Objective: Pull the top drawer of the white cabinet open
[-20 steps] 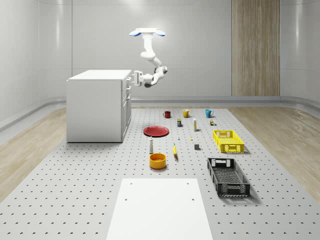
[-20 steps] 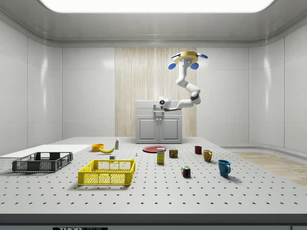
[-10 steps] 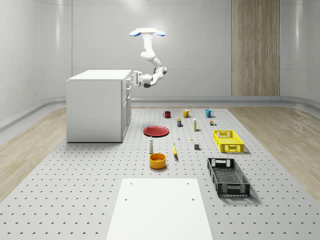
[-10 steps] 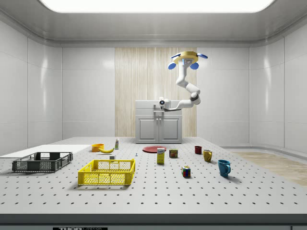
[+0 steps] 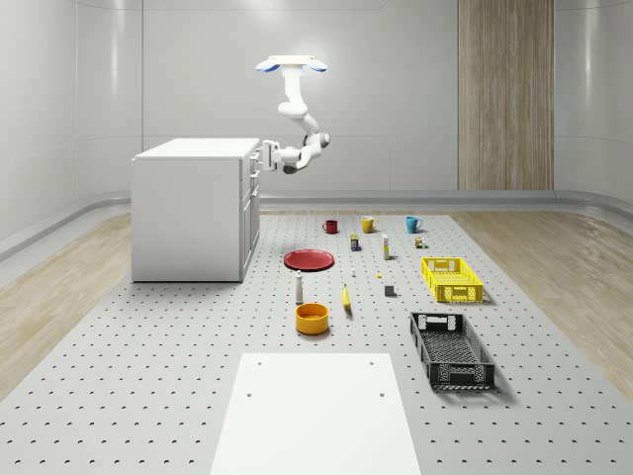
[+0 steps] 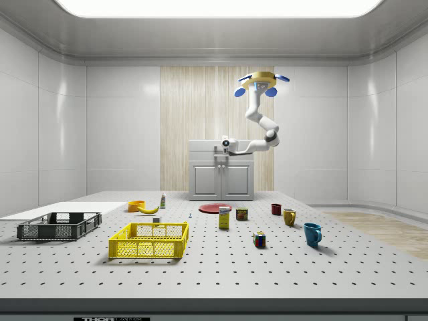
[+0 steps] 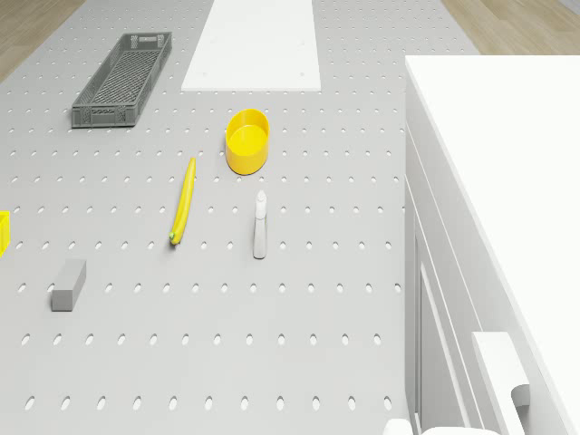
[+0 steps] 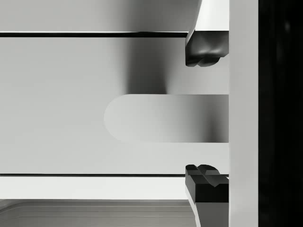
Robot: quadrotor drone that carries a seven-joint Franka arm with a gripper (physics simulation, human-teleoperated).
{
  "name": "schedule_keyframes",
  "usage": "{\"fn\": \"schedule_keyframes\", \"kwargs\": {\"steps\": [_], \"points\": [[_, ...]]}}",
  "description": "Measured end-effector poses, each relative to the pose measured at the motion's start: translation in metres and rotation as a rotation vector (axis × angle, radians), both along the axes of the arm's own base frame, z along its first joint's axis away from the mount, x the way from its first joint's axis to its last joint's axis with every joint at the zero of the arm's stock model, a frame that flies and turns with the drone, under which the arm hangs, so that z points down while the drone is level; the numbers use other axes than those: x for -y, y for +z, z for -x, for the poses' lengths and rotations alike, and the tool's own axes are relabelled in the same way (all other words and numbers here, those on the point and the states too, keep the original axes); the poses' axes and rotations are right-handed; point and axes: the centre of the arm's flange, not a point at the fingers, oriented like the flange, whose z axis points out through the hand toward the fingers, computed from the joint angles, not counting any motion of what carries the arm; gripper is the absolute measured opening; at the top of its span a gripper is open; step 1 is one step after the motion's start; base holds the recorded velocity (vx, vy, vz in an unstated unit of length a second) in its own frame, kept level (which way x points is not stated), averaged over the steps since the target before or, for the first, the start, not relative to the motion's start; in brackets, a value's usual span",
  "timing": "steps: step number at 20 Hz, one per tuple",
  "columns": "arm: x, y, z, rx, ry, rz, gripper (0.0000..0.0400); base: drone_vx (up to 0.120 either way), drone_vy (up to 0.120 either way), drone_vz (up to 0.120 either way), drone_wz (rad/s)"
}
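The white cabinet [image 5: 193, 208] stands at the whole-scene view's left, drawers facing right. My drone [image 5: 290, 65] hovers in the air to the right of the cabinet's front, above its top. The arm bends down and back to the top drawer [image 5: 253, 162]. In the wrist view the top drawer's rounded handle [image 8: 161, 118] lies between my two dark fingertips [image 8: 204, 51]. The gripper [image 8: 207, 117] is open, straddling the handle with a gap on each side. In the side view the gripper [image 6: 225, 142] is at the top of the cabinet [image 6: 222, 175]. The drawer front looks flush with the cabinet.
On the pegboard floor in front of the cabinet lie a red plate [image 5: 310, 259], a white bottle [image 5: 299, 288], a banana [image 5: 346, 297] and a yellow bowl [image 5: 312, 318]. Further right stand three mugs [image 5: 368, 224], a yellow crate [image 5: 451, 279] and a black crate [image 5: 451, 349].
The arm has drawn the gripper a little closer to the cabinet's front. The drone holds its place. The drawer has not moved.
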Motion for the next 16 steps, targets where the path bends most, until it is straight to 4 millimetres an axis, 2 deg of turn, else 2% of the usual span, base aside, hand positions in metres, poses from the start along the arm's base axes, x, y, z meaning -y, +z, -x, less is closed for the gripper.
{"fn": "schedule_keyframes", "kwargs": {"steps": [3,6,11,16], "points": [[-0.0005,0.0,0.0,0.0,0.0,0.0,0.0173,0.0,0.0,0.0,0.0],[-0.0008,0.0,0.0,0.0,0.0,0.0,0.0137,0.0,0.0,0.0,0.0],[-0.001,0.0,0.0,-0.001,0.0,0.0,0.0115,0.0,0.0,0.0,0.0],[-0.0007,0.0013,0.0006,-0.03,0.0,0.007,0.0124,0.0,0.0,0.0,0.0]]}}
